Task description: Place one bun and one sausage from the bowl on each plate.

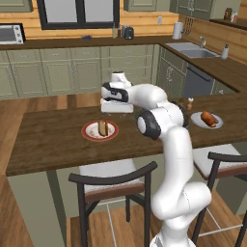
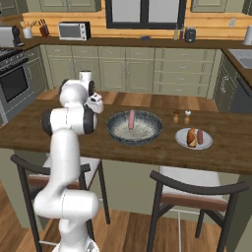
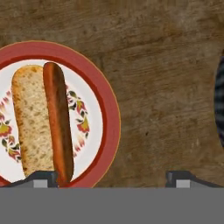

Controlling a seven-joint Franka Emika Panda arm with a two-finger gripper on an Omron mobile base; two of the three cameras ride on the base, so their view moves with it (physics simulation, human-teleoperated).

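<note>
The red-rimmed plate (image 3: 94,87) lies under my hand and holds the long tan bun (image 3: 30,118) with the reddish-brown sausage (image 3: 59,122) beside it, touching. My gripper (image 3: 113,179) hangs open just above them, nothing between its fingers; one fingertip (image 3: 43,178) sits over the sausage's near end. From the left base the same plate (image 1: 87,131) and bun (image 1: 102,127) lie just in front of the gripper (image 1: 116,111). The blue-grey bowl (image 2: 118,132) holds a pale pink sausage (image 2: 132,119). The white plate (image 2: 205,143) carries an orange-brown bun (image 2: 191,138).
Everything rests on a dark wooden counter (image 1: 53,140). Two small shakers (image 2: 181,117) stand behind the white plate. Two dark-framed chairs (image 2: 197,189) stand at the near edge. The bowl's rim (image 3: 220,100) shows at the right of the hand view.
</note>
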